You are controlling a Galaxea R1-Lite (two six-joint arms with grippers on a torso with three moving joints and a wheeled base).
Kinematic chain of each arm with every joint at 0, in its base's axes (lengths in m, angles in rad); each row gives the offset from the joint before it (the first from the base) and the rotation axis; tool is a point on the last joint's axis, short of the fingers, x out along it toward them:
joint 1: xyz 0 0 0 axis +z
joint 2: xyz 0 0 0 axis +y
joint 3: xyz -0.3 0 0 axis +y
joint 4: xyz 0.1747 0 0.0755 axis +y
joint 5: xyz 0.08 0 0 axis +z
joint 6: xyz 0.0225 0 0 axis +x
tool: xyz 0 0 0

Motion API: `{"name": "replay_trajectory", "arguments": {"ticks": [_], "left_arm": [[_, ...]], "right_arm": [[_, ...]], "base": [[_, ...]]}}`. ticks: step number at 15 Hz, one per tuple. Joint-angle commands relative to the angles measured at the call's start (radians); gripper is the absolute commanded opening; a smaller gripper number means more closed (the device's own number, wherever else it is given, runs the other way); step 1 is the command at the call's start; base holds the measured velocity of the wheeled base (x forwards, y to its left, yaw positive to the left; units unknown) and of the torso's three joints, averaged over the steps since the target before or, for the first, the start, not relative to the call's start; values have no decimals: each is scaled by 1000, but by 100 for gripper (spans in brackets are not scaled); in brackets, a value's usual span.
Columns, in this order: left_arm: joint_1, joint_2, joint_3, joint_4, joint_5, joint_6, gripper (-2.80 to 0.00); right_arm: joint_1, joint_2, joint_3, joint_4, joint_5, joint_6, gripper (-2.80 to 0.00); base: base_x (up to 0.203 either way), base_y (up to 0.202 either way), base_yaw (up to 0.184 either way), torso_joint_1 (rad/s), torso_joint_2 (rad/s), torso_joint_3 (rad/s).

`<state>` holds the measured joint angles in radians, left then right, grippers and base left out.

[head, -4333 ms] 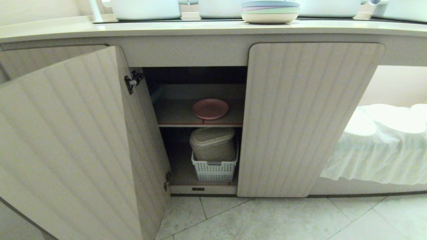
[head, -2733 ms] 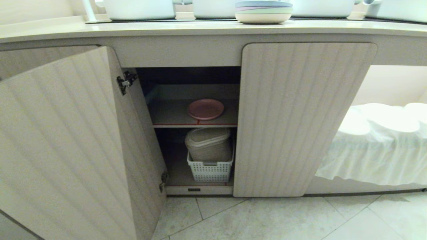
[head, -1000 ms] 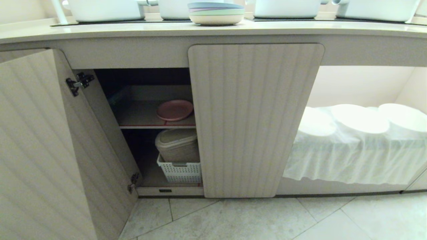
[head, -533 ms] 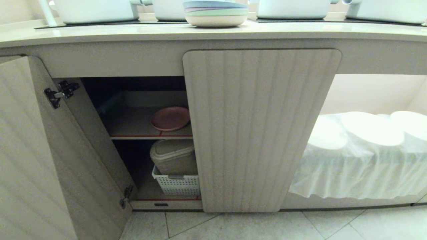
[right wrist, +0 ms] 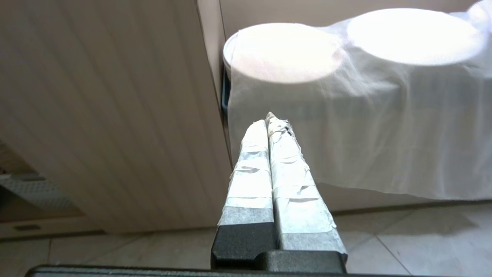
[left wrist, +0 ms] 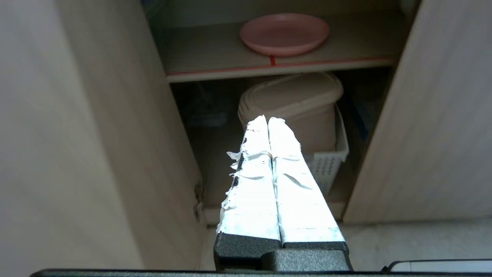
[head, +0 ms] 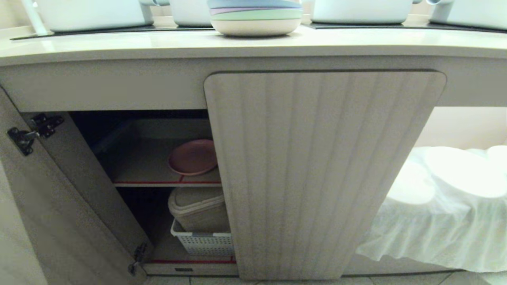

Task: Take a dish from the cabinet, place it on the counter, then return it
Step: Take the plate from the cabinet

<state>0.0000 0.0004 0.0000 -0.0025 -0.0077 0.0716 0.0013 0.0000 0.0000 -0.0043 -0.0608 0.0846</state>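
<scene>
While neither arm shows in the head view, each wrist view shows its own gripper. The left gripper (left wrist: 268, 120) has its taped fingers pressed together, holding nothing, and hangs in front of the open half of the cabinet (left wrist: 430, 115), well apart from everything inside. The right gripper (right wrist: 269, 122) is likewise closed and empty, and faces the boundary between the shut door (right wrist: 115, 107) and the white cloth (right wrist: 365, 127).

In the left wrist view the dish (left wrist: 285, 34) lies at 12 o'clock from the fingertips. It sits flat on the inner shelf (left wrist: 207, 57), near the red front edge. Below the shelf a beige lidded container (left wrist: 292, 104) stands in a white perforated basket (left wrist: 330, 163) on the cabinet floor.

In the head view the dish (head: 193, 156) sits toward the right end of the visible shelf (head: 138, 166), its right rim hidden behind the shut door (head: 317, 170). The left door (head: 47, 221) stands swung open at 9 o'clock, with black hinges (head: 27, 132) showing. At 3 o'clock of the shut door, white discs (head: 463, 170) lie under the cloth in a doorless recess.

At 12 o'clock the worktop (head: 119, 43) carries a stack of pastel plates (head: 255, 18), and white pots (head: 91, 14) stand on black hob panels (head: 396, 26) behind.
</scene>
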Motion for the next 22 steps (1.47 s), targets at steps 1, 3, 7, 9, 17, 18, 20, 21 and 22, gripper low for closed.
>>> {"name": "replay_trajectory", "arguments": {"ticks": [1,3,7,9,17,18,20,21,22], "left_arm": [[0,1,0,-1,0,1,-280],[0,1,0,-1,0,1,-280],[0,1,0,-1,2,-2,-280],[0,1,0,-1,2,-3,-280],[0,0,0,-1,2,-4,-280],[0,0,0,-1,2,-4,-280],[0,1,0,-1,2,-4,-280],[0,0,0,-1,2,-4,-280],[0,1,0,-1,2,-3,-280]], "right_arm": [[0,0,0,0,-1,0,-280],[0,0,0,0,-2,0,-280],[0,0,0,0,-1,0,-280],[0,0,0,0,-2,1,-280],[0,0,0,0,-1,1,-280],[0,0,0,0,-2,0,-280],[0,0,0,0,-1,1,-280],[0,0,0,0,-1,0,-280],[0,0,0,0,-1,0,-280]], "base": [[199,0,5,6,-2,2],[195,0,1,0,2,0],[197,-8,-1,2,1,0],[138,-65,-7,4,2,-1],[0,0,0,0,0,0],[0,0,0,0,0,0],[0,0,0,0,0,0],[0,0,0,0,0,0],[0,0,0,0,0,0]]}}
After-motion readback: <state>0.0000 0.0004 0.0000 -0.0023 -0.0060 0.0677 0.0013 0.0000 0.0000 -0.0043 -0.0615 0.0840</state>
